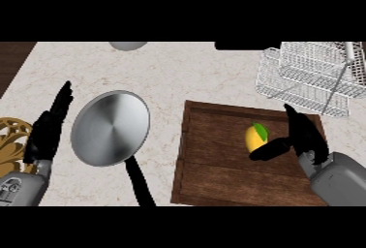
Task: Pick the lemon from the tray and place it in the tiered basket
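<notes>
On the brown wooden tray [214,179], which fills the counter's four-to-five o'clock stretch, lies the lemon [253,138], yellow with a small green leaf at its top end. It rests near the tray's middle, slightly toward the top, on the wood and inside the raised rim, and is the only thing the tray holds. The right hand [304,135] comes in from five o'clock on its grey forearm and sits just beside the lemon on its three o'clock side; the fingers point up toward twelve, fairly straight and spread wide from the thumb [268,151], which reaches across under the lemon's lower end and looks to touch it. Nothing is curled round the fruit.

Up at two o'clock stands the white wire tiered basket [307,77], and no object shows in its visible tiers. At nine o'clock a round steel pan [111,128] lies with its black handle running down toward six; its bowl holds nothing. The left hand [46,133] rests at nine o'clock near the edge, fingers straight and pointing up, beside a gold wire object [13,138] partly cut off by the edge. A grey rounded thing [129,45] peeks in at twelve.
</notes>
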`<state>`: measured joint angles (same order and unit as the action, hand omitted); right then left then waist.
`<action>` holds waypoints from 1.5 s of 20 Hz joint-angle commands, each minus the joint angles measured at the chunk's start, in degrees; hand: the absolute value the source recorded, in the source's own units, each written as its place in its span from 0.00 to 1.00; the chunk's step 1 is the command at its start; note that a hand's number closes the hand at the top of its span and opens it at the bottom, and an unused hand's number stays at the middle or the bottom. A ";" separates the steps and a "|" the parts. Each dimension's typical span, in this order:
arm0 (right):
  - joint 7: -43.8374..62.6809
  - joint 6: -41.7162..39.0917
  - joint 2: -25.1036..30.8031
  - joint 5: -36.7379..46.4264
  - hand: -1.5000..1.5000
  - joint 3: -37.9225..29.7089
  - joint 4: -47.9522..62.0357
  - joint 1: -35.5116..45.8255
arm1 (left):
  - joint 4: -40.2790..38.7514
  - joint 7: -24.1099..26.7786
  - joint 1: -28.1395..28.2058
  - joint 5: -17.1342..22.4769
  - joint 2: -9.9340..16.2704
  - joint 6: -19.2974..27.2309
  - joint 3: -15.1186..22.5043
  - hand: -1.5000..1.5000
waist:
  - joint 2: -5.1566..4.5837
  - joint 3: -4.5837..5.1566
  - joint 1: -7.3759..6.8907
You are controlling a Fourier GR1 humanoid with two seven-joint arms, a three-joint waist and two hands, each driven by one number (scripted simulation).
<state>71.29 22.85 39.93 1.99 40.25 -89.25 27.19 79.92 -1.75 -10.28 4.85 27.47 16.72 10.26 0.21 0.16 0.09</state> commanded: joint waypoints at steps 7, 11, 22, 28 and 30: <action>11.84 -0.87 -5.40 1.37 0.00 -2.09 5.02 2.29 | -1.11 0.28 -0.54 -1.40 -1.18 -0.63 -0.79 0.50 | -0.22 -0.08 0.07; 12.63 0.33 -8.63 2.82 0.00 -1.32 5.85 1.58 | 1.90 -0.11 1.62 -2.24 -1.06 0.20 -1.12 0.50 | -0.06 -0.10 -0.27; 0.69 -8.66 -13.39 -3.93 1.00 -4.17 13.49 1.78 | 1.35 -0.71 0.80 -2.41 -1.49 -2.53 -2.48 0.50 | -0.28 -0.15 -0.48; -0.04 -8.89 -12.63 2.16 1.00 0.26 14.70 2.56 | 2.11 -2.14 0.79 -3.07 -1.87 -2.09 -3.61 0.50 | -0.21 -0.14 -0.41; 2.58 -2.68 -16.57 3.50 1.00 -0.68 12.66 1.41 | 4.25 -4.78 -0.11 -4.51 -3.02 -1.21 -1.75 0.50 | -0.08 -0.15 -0.15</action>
<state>65.28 17.36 29.11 4.58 39.07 -76.42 29.35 82.74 -4.46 -9.77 1.94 25.47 14.51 7.64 0.89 0.83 -0.04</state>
